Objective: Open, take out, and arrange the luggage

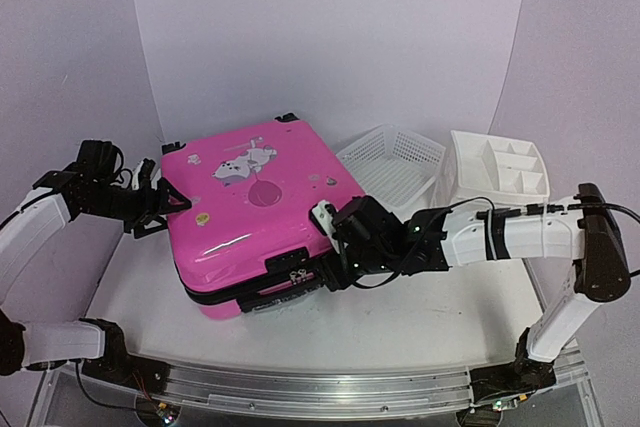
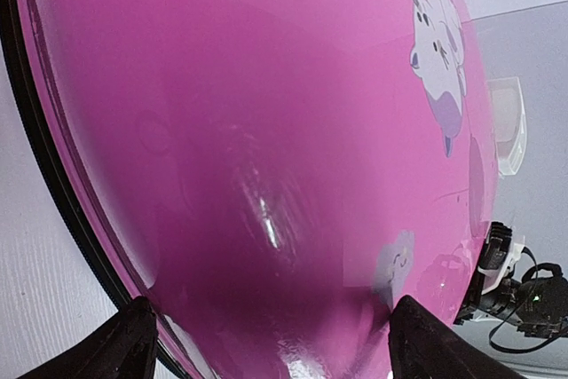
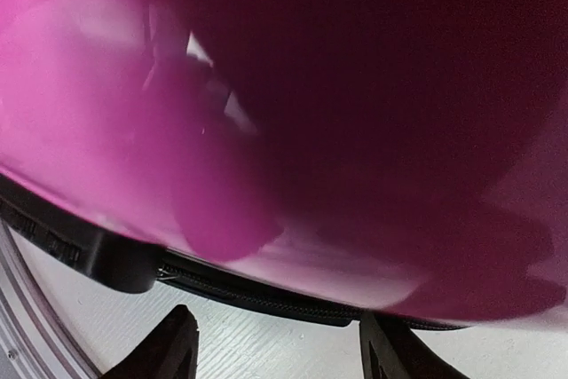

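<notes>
Luggage (image 1: 255,212) shut, left gripper (image 1: 163,203) wide open at its left edge, right gripper (image 1: 328,247) half-open at near edge

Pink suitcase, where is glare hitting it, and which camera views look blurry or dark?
Top view: sharp, with a white glare streak on the suitcase lid near its front edge. Left wrist view: a bright highlight mid-shell above a darker patch. Right wrist view: shell very close, blurred, deeply shadowed at upper right.

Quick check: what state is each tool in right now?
Left tool: open, fingers straddling the luggage's left edge, no clear grip.
Right tool: open, by the luggage's zipper seam, holding nothing.
</notes>
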Robot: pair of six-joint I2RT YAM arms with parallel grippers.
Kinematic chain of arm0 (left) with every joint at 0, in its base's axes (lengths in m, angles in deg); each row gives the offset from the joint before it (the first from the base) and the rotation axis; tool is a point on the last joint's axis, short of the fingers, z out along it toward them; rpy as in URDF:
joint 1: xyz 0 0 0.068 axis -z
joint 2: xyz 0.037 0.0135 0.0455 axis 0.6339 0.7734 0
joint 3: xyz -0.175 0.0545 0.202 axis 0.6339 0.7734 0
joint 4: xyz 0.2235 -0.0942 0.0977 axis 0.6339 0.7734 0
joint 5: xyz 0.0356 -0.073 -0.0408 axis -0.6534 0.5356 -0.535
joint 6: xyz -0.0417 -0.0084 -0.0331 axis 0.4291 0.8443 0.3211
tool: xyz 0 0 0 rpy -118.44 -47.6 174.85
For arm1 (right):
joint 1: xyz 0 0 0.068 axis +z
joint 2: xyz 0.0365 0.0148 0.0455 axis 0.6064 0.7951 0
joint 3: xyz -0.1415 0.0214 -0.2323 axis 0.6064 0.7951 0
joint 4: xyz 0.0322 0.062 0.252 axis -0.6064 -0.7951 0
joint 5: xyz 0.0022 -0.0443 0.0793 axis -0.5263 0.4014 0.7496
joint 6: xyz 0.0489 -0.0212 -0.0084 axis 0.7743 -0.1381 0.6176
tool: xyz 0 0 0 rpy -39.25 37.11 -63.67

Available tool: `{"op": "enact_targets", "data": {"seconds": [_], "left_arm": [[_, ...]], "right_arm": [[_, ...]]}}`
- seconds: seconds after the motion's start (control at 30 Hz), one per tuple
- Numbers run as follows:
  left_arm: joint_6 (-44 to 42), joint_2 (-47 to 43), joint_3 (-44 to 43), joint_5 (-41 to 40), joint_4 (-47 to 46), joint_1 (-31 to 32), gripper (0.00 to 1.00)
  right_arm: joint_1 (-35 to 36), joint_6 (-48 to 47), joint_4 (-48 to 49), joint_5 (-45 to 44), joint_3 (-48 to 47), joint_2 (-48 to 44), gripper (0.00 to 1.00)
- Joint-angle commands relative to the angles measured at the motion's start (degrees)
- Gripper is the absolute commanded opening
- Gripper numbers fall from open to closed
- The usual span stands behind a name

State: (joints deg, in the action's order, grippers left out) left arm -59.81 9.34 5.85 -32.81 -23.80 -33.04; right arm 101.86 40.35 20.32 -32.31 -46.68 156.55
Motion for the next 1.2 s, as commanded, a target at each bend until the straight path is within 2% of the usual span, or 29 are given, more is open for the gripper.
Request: {"op": "enact_targets", "data": {"seconds": [0.0,0.13,0.3,0.53,0.67,0.93,1.17], "left_arm": [[-3.18,-0.72,0.27,2.18,-1.61,0.63,0.89],[-4.21,-0.73,0.15,2.59,-1.55,0.62,0.89],[-4.57,-0.09,0.43,3.93,-1.57,0.63,0.9],[-4.55,-1.25,0.82,3.47,-1.56,0.63,0.9],[-4.47,-2.08,0.81,3.57,-1.52,0.64,0.91],[-4.71,-2.14,0.73,3.17,-1.5,0.64,0.91],[-4.92,-2.65,0.22,2.94,-0.95,0.63,0.91]], "right_arm": [[2.86,-4.73,14.33,4.07,1.89,-2.82,0.66],[4.17,-3.32,23.38,-0.77,7.55,-2.14,0.65],[5.82,-3.2,31.57,-4.86,9.01,0.85,0.49],[8.4,-3.1,33.87,-15.62,7.71,4.62,0.28],[9.14,-2.14,32.55,-20.03,7.68,4.58,0.27],[9.19,-1.0,30.83,-22.0,8.31,4.93,0.27],[9.13,-1.5,28.68,-18.26,8.27,4.91,0.31]]}}
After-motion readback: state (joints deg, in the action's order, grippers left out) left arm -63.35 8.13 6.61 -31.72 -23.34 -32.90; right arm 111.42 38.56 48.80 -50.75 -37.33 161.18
